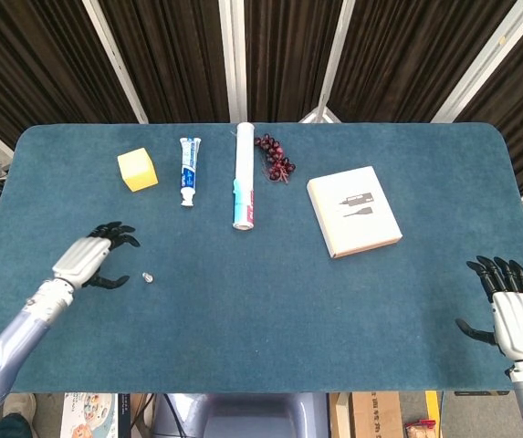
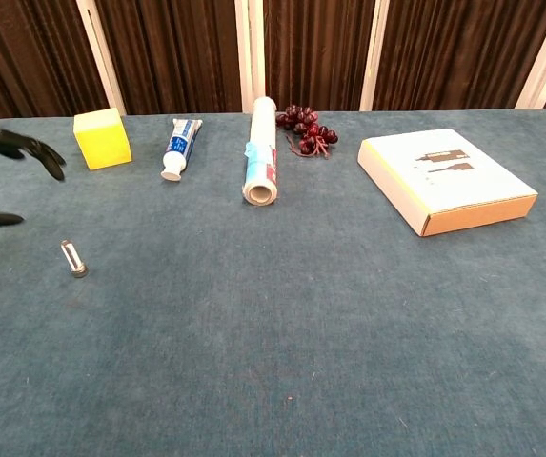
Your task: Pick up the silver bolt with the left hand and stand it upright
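Note:
The silver bolt (image 1: 148,276) is a small shiny piece on the blue cloth at the front left. In the chest view the bolt (image 2: 72,258) shows slanted, its head low at the right, with nothing touching it. My left hand (image 1: 92,258) hovers just left of it with fingers spread and nothing in them; only its dark fingertips (image 2: 42,154) show at the chest view's left edge. My right hand (image 1: 517,312) hovers open above the table's front right corner, far from the bolt.
Along the back stand a yellow block (image 1: 138,170), a toothpaste tube (image 1: 189,170), a long white roll (image 1: 244,175) and a bunch of dark grapes (image 1: 275,157). A flat white box (image 1: 353,211) lies right of centre.

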Robot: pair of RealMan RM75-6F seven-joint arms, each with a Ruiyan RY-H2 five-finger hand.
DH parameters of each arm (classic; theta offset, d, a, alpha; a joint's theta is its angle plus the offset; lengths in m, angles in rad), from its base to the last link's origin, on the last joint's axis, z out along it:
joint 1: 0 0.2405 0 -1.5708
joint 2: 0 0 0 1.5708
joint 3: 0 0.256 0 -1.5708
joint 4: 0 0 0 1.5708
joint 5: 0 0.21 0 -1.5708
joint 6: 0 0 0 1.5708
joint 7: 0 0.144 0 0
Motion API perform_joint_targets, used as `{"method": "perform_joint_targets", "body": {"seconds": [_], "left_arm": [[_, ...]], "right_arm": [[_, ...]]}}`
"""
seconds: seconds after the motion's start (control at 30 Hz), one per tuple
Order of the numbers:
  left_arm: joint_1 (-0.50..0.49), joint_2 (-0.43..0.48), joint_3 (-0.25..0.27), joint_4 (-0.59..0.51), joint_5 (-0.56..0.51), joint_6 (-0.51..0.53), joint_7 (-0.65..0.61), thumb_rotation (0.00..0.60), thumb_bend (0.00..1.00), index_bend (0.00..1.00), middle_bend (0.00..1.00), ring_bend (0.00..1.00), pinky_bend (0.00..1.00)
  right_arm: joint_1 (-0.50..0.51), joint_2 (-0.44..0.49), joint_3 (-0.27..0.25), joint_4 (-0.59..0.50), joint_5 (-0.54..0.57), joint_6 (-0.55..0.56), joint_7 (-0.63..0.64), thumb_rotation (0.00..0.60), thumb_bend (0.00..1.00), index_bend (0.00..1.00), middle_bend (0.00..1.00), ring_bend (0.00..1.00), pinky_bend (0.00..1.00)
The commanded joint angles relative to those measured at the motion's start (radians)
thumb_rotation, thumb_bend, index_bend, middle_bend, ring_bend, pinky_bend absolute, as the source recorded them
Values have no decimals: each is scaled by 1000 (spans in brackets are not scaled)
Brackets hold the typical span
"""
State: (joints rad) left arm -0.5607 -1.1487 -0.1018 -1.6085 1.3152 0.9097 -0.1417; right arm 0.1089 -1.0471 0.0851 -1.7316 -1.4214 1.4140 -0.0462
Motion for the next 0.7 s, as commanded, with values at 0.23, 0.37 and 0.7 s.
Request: {"method": "perform_joint_targets", "body": {"seconds": [0.23, 0.37, 0.7], "left_arm": [[231, 166, 50, -251, -42, 438, 440, 600, 401, 216, 78, 0, 0], [326, 151, 78, -238, -1, 581, 439, 600, 401, 207, 73, 0, 0], [430, 96, 105, -153, 63, 696, 358, 600, 365, 118, 26, 0, 0]], "right_arm": [[-3, 4, -8, -6, -30, 15, -9, 600, 154, 191, 141, 77, 9], [-6, 14, -12, -7, -46, 22, 7, 600, 155, 190, 141, 77, 0], [-11, 41, -17, -14, -68, 32, 31, 600, 154, 165, 133, 77, 0]]}}
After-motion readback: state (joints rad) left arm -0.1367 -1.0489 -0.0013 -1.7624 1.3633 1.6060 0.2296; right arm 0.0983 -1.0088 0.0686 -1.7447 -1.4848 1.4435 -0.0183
